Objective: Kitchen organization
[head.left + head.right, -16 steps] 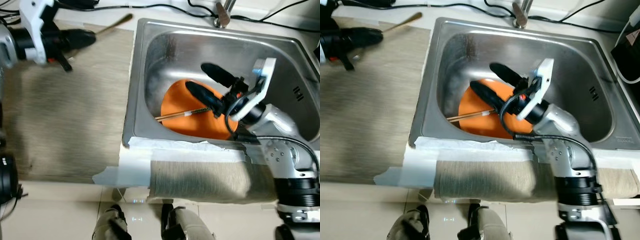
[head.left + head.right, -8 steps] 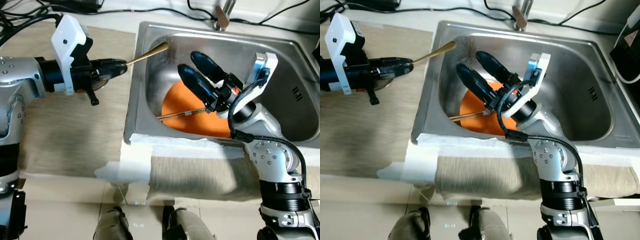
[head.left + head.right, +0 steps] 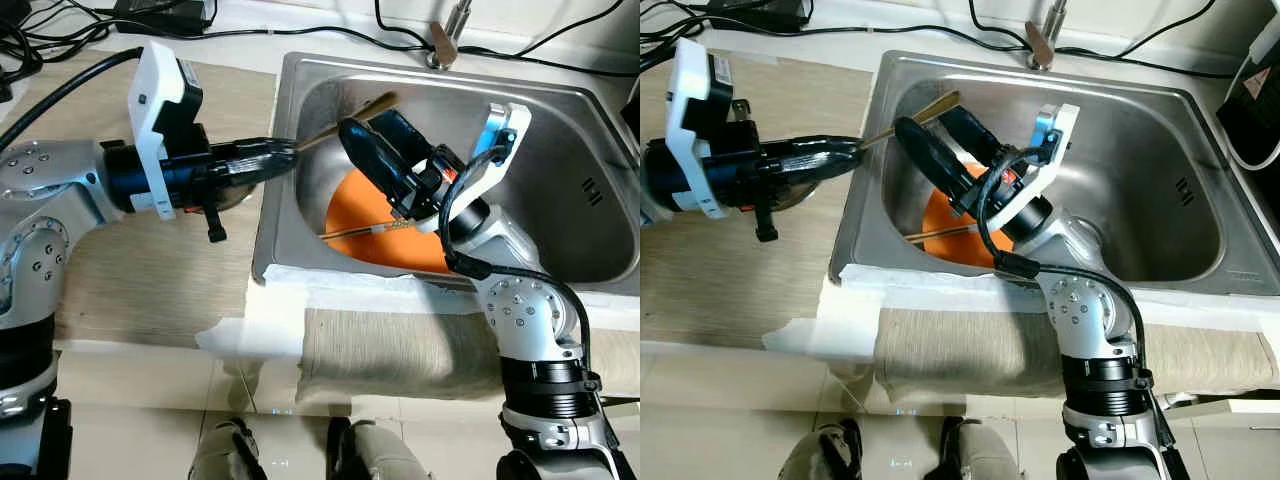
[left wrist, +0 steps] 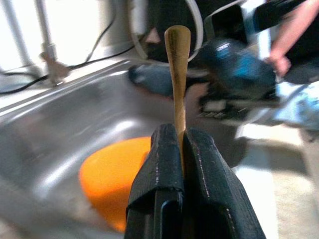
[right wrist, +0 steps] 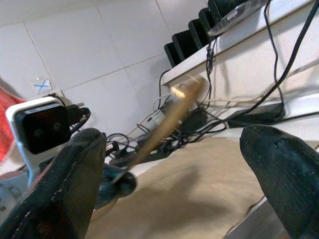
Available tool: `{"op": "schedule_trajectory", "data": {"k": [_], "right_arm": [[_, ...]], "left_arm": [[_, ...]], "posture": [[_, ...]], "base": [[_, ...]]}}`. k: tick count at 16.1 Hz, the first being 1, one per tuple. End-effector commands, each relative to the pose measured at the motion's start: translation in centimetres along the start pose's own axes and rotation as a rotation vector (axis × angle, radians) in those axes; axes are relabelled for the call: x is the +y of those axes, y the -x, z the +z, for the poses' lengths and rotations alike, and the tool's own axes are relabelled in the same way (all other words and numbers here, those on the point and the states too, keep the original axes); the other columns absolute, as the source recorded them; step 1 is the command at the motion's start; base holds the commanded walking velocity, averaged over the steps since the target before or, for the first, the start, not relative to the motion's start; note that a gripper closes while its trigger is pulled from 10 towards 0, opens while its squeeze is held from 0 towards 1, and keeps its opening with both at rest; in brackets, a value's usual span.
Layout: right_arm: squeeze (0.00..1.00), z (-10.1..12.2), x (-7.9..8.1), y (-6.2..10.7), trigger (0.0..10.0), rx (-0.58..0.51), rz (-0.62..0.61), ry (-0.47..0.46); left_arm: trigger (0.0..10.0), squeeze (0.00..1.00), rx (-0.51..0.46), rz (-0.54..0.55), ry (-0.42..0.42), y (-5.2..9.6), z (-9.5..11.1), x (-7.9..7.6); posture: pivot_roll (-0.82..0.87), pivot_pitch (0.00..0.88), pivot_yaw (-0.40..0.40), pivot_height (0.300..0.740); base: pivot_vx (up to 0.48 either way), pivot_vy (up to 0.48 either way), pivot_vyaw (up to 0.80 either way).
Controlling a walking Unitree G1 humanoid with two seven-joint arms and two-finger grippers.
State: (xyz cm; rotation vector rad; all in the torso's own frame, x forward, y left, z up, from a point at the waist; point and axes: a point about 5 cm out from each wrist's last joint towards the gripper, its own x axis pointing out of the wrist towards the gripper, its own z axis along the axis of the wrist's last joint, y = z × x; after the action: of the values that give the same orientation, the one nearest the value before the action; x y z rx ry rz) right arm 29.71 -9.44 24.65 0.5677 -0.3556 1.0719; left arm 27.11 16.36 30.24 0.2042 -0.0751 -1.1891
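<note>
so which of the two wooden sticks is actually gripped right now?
The wooden utensil clamped in the left gripper, its tip held over the sink. The other stick lies loose on the orange plate; the right gripper is open above it.

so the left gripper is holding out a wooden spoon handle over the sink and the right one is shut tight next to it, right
Not quite. The left gripper does hold the wooden spoon handle out over the sink, but the right gripper is open: the right wrist view shows its fingers spread wide apart, with the handle between them.
</note>
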Motion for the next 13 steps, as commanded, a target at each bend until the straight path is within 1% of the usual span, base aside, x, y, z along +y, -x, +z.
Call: {"op": "schedule_trajectory", "data": {"k": [1,2,3,4,5,6,7,8,13], "right_arm": [[1.00,-0.1,0.0,0.0,10.0,0.008,-0.002,-0.043],[0.98,-0.3,0.0,0.0,10.0,0.015,0.004,-0.055],[0.14,-0.5,0.2,0.1,10.0,0.026,0.015,-0.077],[0.00,-0.6,0.3,0.1,10.0,0.029,0.021,-0.083],[0.00,-0.7,0.5,0.2,10.0,0.031,0.027,-0.094],[0.00,-0.8,0.5,0.3,8.6,0.036,0.030,-0.095],[0.00,-0.9,0.6,0.4,4.5,0.038,0.030,-0.095],[0.00,-0.9,0.6,0.5,0.0,0.040,0.031,-0.097],[0.00,-0.8,0.7,0.5,0.0,0.029,0.053,-0.110]], "left_arm": [[0.0,0.00,-0.034,-0.062,0.013,-0.3,0.2,-1.1],[0.0,0.00,-0.042,-0.065,0.019,-0.3,0.2,-1.3],[0.0,0.00,-0.060,-0.075,0.038,-0.5,0.2,-1.7],[0.0,0.00,-0.061,-0.078,0.044,-0.6,0.1,-1.9],[0.0,0.00,-0.059,-0.077,0.056,-0.8,-0.1,-2.2],[0.0,0.00,-0.056,-0.065,0.072,-0.9,-0.5,-2.3],[0.0,0.00,-0.055,-0.062,0.076,-0.9,-0.6,-2.4],[0.0,0.00,-0.053,-0.055,0.086,-0.8,-0.8,-2.4],[0.0,0.00,-0.029,-0.053,0.108,-0.5,-1.5,-2.6]], "posture": [[-0.09,0.137,-0.077,0.740],[-0.09,0.137,-0.076,0.740],[-0.09,0.138,-0.076,0.740],[-0.09,0.138,-0.076,0.740],[-0.09,0.139,-0.076,0.740],[-0.09,0.139,-0.078,0.740],[-0.09,0.139,-0.078,0.740],[-0.09,0.138,-0.079,0.740],[-0.09,0.139,-0.079,0.740]], "base": [[0.000,0.000,0.00],[0.000,0.000,0.00],[0.000,0.000,0.00],[0.000,0.000,0.00],[0.000,0.000,0.00],[0.000,0.000,0.00],[0.000,0.000,0.00],[0.000,0.000,0.00],[0.000,0.000,0.00]]}}
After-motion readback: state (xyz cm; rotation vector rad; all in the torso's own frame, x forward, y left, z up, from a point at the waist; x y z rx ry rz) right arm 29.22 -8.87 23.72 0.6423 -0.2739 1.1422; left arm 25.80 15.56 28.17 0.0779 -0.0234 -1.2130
